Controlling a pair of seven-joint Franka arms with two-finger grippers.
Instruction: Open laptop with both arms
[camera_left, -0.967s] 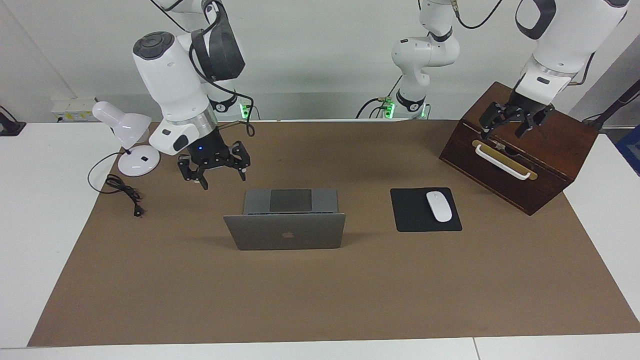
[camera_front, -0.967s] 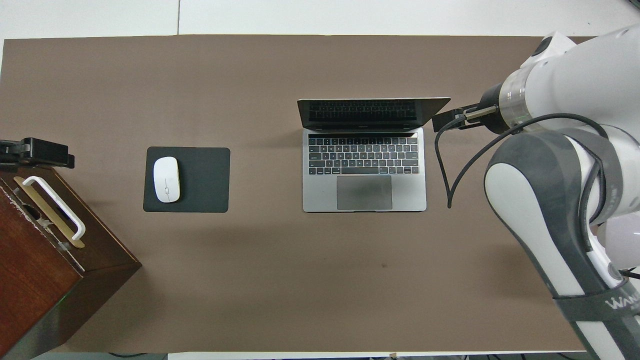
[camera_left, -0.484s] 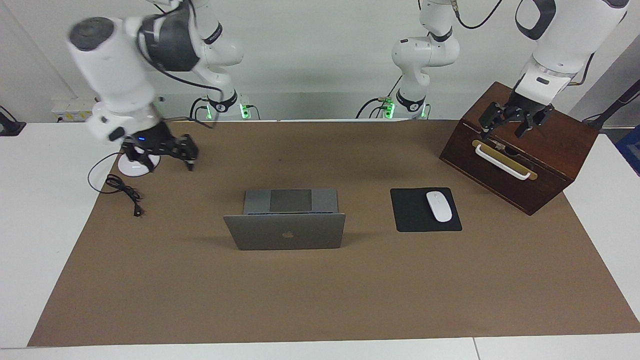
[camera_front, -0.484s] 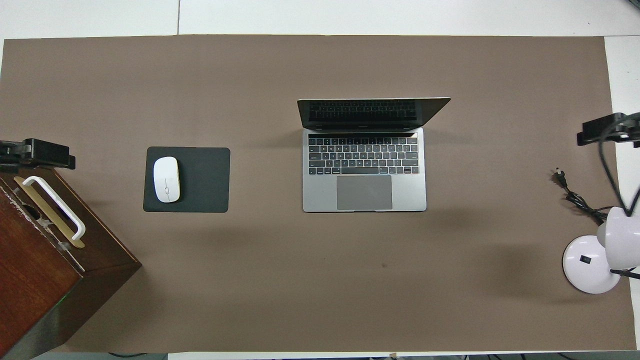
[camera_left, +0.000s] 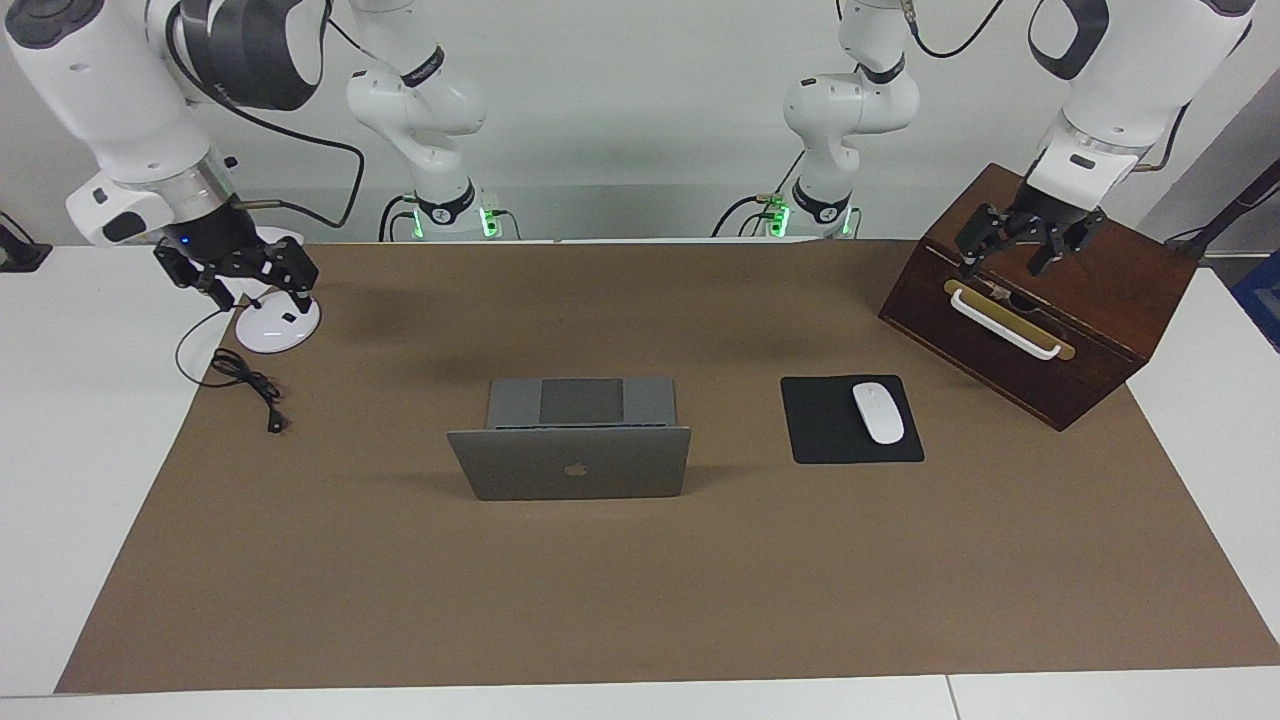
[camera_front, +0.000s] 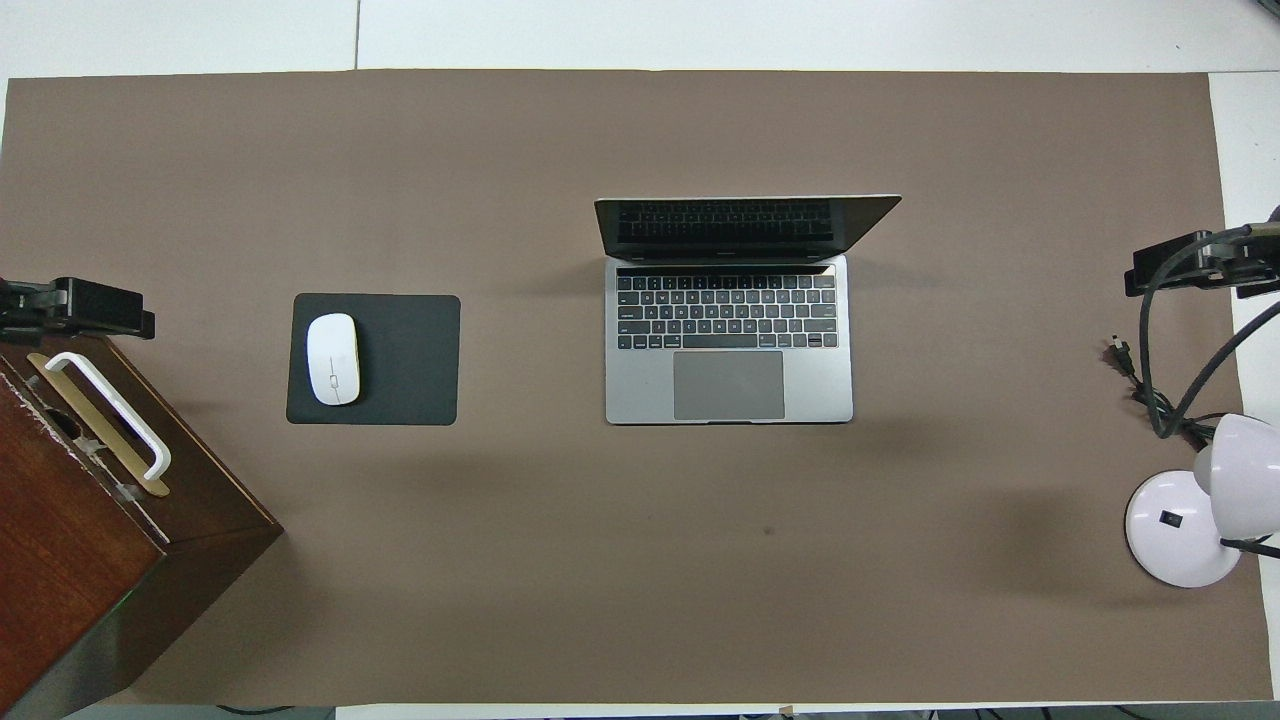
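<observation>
Between both grippers, well apart from each, the laptop (camera_left: 570, 445) (camera_front: 729, 310) stands open.
Right gripper (camera_left: 238, 272) (camera_front: 1190, 265) spread over the lamp (camera_left: 268, 325) (camera_front: 1190, 510); left gripper (camera_left: 1020, 240) (camera_front: 75, 308) spread over the wooden box (camera_left: 1040, 300) (camera_front: 90, 540).

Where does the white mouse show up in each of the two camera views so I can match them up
Facing view: the white mouse lies on the black mouse pad, between the laptop and the wooden box, toward the left arm's end of the table.
Overhead view: the same mouse is on the pad, on the mirrored side of the picture.
Shared landmark: the open laptop at the table's middle, its lid farther from the robots than its keyboard.
</observation>
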